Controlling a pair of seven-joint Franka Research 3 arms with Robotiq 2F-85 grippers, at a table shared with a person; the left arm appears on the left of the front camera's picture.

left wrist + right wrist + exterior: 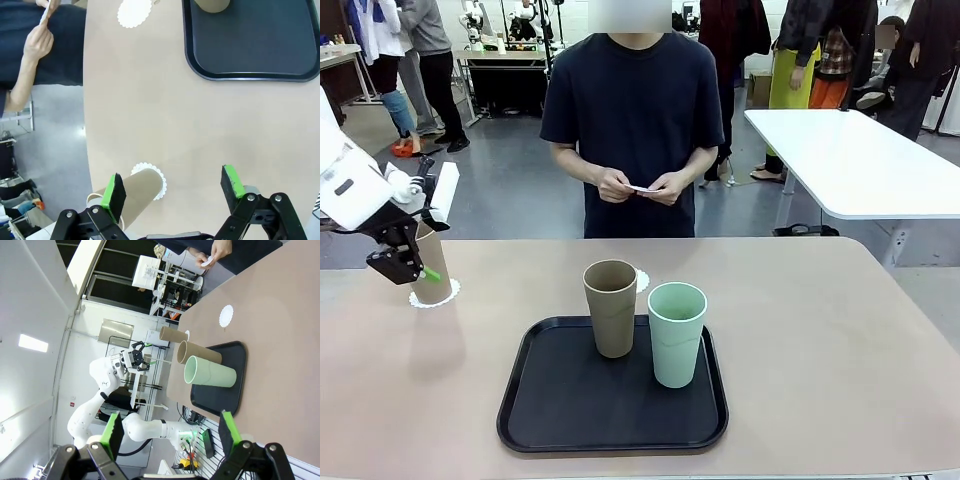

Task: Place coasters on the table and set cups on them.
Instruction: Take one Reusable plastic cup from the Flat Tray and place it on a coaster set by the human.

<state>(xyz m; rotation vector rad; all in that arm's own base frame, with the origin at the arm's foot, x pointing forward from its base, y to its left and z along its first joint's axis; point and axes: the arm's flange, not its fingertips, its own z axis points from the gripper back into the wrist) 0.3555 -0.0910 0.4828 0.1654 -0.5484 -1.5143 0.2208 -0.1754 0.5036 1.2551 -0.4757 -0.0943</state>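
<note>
On the wide beige matte table, a black rectangular plastic tray sits at the near middle. In the tray stand a tan-brown tapered tumbler, towards the tray's back, and a pale mint tapered tumbler just beside it on the right, slightly nearer. Just behind the tray lies a white scalloped paper doily. Well left of the tray, a second tan-brown tumbler stands on another white doily. Beyond the tray, past the table's far edge, stands a person.
</note>
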